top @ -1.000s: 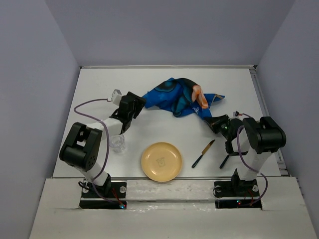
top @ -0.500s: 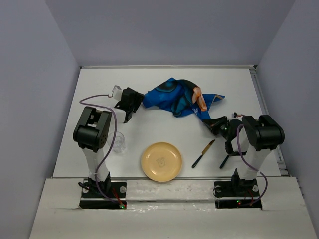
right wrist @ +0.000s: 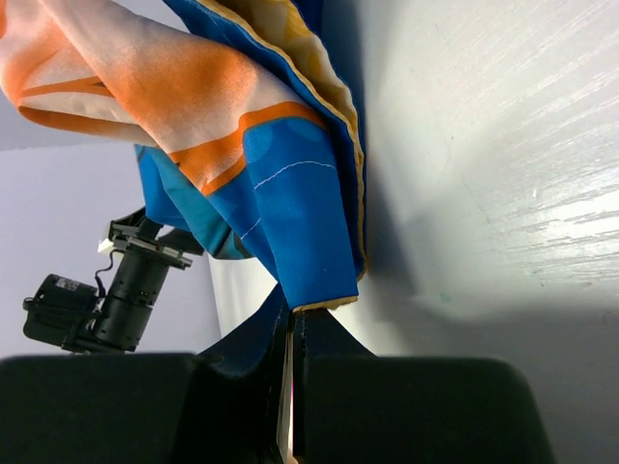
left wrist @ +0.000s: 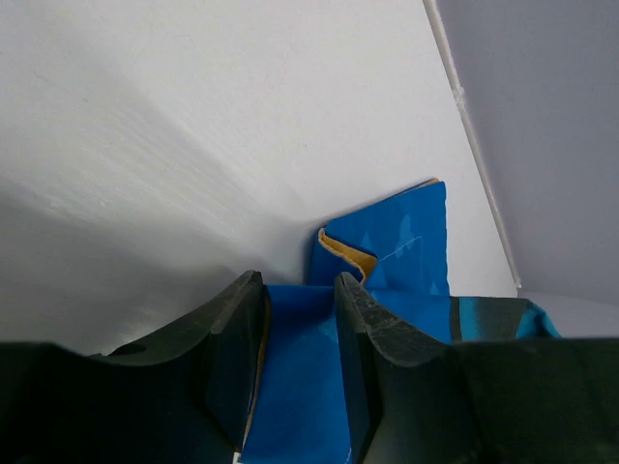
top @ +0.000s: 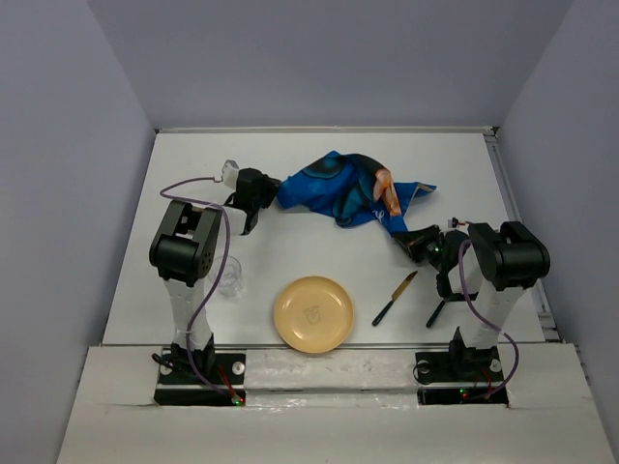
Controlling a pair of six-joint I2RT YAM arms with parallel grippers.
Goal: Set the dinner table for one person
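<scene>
Dinner table [top: 319, 253] below; left jaws part-open astride cloth [top: 334, 188], right jaws clamp its corner.

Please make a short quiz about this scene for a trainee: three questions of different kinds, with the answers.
1. True or false: the plate lies on the cloth.
2. What does the right tool pinch? A knife, B cloth, C plate.
3. Name the clear thing standing left of the plate.
Key: 1 false, the plate lies on the bare table; 2 B; 3 the glass.
</scene>
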